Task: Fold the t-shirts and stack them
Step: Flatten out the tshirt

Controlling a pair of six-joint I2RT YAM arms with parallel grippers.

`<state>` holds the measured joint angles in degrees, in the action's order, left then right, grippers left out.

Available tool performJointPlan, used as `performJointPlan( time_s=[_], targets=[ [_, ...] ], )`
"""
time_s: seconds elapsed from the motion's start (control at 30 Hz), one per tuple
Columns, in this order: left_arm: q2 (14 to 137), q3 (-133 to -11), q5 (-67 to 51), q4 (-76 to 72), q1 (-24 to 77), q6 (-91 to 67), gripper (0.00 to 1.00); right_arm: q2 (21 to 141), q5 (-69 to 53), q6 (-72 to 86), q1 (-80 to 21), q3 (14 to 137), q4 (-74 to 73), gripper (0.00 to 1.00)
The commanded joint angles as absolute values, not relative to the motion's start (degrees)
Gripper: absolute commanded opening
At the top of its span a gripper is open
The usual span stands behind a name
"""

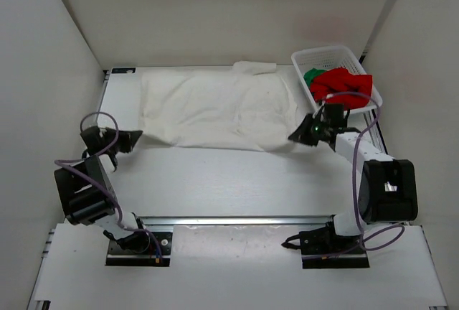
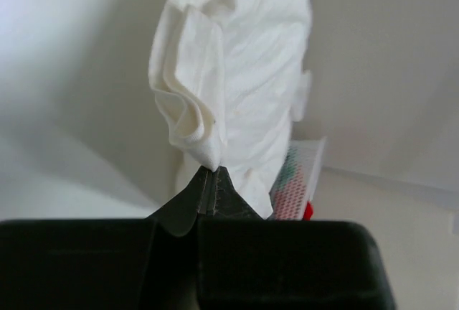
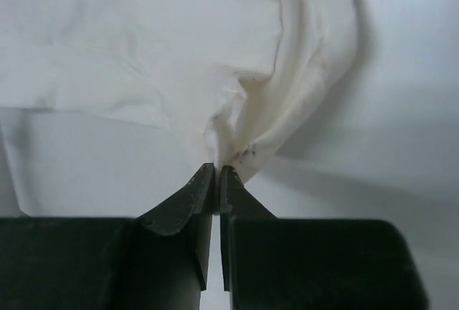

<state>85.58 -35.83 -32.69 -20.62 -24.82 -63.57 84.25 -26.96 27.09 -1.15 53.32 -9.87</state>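
The white t-shirt (image 1: pixel 215 109) lies spread across the far half of the table. My left gripper (image 1: pixel 135 138) is shut on the shirt's near-left corner, and the left wrist view shows the cloth (image 2: pixel 237 73) pinched at the tips (image 2: pixel 210 170). At the near-right corner my right gripper (image 1: pixel 295 136) is shut on a bunched fold of the same shirt (image 3: pixel 143 52), gripped at its tips (image 3: pixel 219 167). The red t-shirt (image 1: pixel 344 84) and the green t-shirt (image 1: pixel 313 76) are crumpled together in the basket.
A white mesh basket (image 1: pixel 323 53) stands at the far right corner, just beyond my right gripper; its side (image 2: pixel 297 181) also shows in the left wrist view. White walls enclose the table on the left, back and right. Bare tabletop (image 1: pixel 229 181) lies between the shirt and the arm bases.
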Motion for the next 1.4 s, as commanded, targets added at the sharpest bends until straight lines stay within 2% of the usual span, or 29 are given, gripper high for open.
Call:
performJointPlan(
  time_s=[0.0, 0.07, 0.17, 0.4, 0.7, 0.83, 0.9, 0.93, 0.97, 1.03, 1.07, 1.13, 1.23, 1.27, 1.3, 1.33, 1.37],
  targets=[
    [88.3, -29.3, -35.7, -25.1, -26.9, -58.1, 0.0, 81.5, -23.6, 28.3, -3.1, 46.2, -0.4, 0.0],
    [89.6, -27.0, -36.2, -25.1, -27.0, -57.3, 0.0, 81.1, -21.8, 29.3, -3.6, 40.7, -0.5, 0.0],
    [88.6, -28.0, -33.4, -13.2, -27.1, -50.9, 0.0, 77.6, -20.8, 31.1, -1.9, 33.2, 1.1, 0.0],
    [79.7, -28.7, -26.1, 2.9, -33.3, -42.2, 0.0, 64.0, -19.8, 32.8, 6.4, 18.7, -4.1, 0.0],
    [70.4, -25.2, -15.7, 14.9, -34.8, -36.4, 0.0, 44.7, -21.0, 37.9, 9.4, 10.3, -12.9, 0.0],
    [64.1, -24.5, -10.4, 19.8, -32.9, -35.8, 0.18, 37.8, -17.5, 41.8, 7.3, 9.7, -19.1, 0.0],
    [60.8, -25.0, -8.1, 22.6, -32.3, -36.0, 0.39, 33.9, -17.4, 43.6, 6.1, 9.1, -20.4, 0.0],
    [58.6, -25.5, -6.0, 23.7, -31.1, -36.4, 0.5, 31.6, -15.6, 45.1, 4.7, 9.1, -22.0, 0.05],
    [58.0, -26.0, -5.2, 23.9, -29.2, -36.5, 0.56, 29.8, -15.2, 45.5, 3.9, 9.5, -22.9, 0.1],
    [56.4, -26.7, -5.3, 23.2, -28.0, -37.2, 0.71, 28.7, -12.1, 44.0, 3.3, 11.3, -23.7, 0.4],
    [55.5, -27.1, -7.4, 22.7, -27.3, -36.7, 0.72, 29.3, -12.2, 43.3, 3.4, 12.3, -24.2, 0.42],
    [54.8, -27.6, -8.2, 20.5, -24.4, -35.9, 0.71, 31.8, -11.7, 39.9, 3.4, 17.6, -25.0, 0.49],
    [52.4, -27.8, -8.3, 16.5, -17.3, -35.1, 0.64, 35.7, -7.1, 36.7, 0.5, 23.7, -26.4, 0.49],
    [51.9, -27.9, -8.2, 15.7, -14.4, -34.7, 0.54, 36.9, -5.1, 36.0, -2.6, 25.2, -25.8, 0.49],
    [51.6, -27.5, -8.6, 14.9, -10.7, -34.8, 0.43, 38.9, -3.6, 35.3, -6.1, 25.6, -24.2, 0.42],
    [51.8, -26.4, -9.7, 12.9, -5.8, -35.5, 0.37, 41.8, -3.3, 35.2, -10.5, 26.4, -23.0, 0.23],
    [51.8, -26.3, -9.4, 12.6, -2.6, -36.0, 0.32, 43.7, -3.1, 35.3, -12.6, 26.8, -20.6, 0.14]
  ],
)
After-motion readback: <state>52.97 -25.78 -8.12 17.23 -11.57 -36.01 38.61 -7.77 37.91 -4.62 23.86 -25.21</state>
